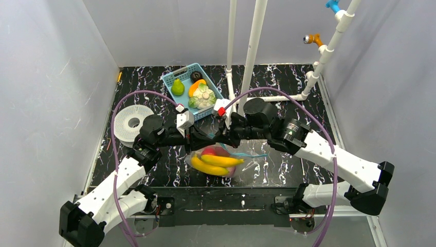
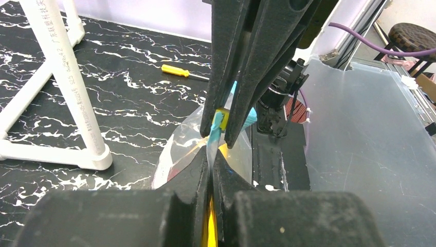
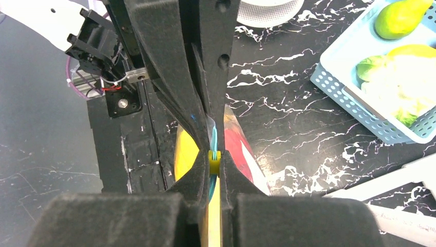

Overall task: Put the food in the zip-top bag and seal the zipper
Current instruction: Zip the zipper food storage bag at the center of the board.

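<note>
- Zipper (image 3: 213,136): runs teal along the mouth of the zip-top bag (image 1: 249,164), pinched from both sides
- Left gripper (image 2: 211,167): clenches hard on the zipper, with strip and clear film squeezed between the fingers and no gap
- Right gripper (image 3: 213,165): clamps the same strip right at the yellow slider (image 3: 213,158), fingertips pressed together
- Both grippers: meet tip to tip above the bag, almost touching, left one coming from the left and right one from the right
- Zip-top bag: sits on the black marbled table (image 1: 154,82) near the front edge, between the two arms, with the mouth edge up in the grippers and the body below
- Food: bananas (image 1: 218,163) and red apple (image 1: 209,151) lie inside the bag, bananas nearer the front
- Seal: cannot tell how much of the strip is pressed closed
- Light-blue basket (image 1: 172,78): stands at the far side, well apart from the bag, and holds the green pear (image 1: 178,87) and the cabbage (image 1: 203,96)
- White spool (image 1: 131,122): lies left of the left arm
- White pipe frame (image 1: 253,51): stands just right of the basket
- Yellow screwdriver (image 2: 176,70): lies flat on the table
</note>
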`<state>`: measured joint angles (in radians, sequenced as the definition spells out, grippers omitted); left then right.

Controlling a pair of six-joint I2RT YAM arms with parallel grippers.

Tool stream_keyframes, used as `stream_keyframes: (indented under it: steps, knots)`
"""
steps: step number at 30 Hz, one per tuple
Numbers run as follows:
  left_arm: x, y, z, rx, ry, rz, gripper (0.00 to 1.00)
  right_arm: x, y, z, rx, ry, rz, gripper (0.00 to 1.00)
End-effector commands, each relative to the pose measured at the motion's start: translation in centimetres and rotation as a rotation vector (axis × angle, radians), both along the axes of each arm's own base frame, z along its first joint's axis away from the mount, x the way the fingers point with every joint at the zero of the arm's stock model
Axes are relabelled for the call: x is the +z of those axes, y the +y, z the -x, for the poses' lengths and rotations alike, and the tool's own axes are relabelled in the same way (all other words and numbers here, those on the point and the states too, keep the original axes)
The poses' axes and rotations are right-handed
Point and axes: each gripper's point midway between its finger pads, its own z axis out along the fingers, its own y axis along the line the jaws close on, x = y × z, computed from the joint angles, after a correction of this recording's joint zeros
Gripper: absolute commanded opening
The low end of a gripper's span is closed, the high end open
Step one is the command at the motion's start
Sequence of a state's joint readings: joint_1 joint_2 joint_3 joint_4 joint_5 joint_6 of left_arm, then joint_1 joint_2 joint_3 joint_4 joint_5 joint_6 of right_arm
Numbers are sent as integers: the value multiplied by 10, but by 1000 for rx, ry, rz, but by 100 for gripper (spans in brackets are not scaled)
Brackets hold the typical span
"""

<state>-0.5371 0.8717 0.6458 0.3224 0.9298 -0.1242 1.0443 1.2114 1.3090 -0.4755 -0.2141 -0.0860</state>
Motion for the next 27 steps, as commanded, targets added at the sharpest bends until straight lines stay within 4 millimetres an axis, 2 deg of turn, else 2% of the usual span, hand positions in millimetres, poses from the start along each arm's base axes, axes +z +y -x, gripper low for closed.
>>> stream_keyframes:
  steps: [1, 13, 16, 21, 22, 25, 27]
  knots:
    - [6, 9, -14, 90, -63, -6, 0, -10, -33, -2, -65, -6, 51, 1]
    - [2, 14, -32, 151, -30, 1, 0, -25, -59, 16, -76, 46, 79, 1]
    - [6, 10, -26, 104, -24, 23, 0, -20, -59, 21, -62, 58, 55, 1]
    - [16, -1, -3, -83, 36, 83, 0, -12, -42, 29, 9, 94, 9, 1]
    - [18, -2, -1, -101, 44, 90, 4, -12, -39, 28, 13, 96, 7, 1]
    - [20, -1, 3, -125, 47, 95, 30, -9, -34, 22, 8, 84, 11, 1]
    - [21, -1, 8, -144, 42, 97, 41, -8, -32, 19, 7, 73, 15, 1]
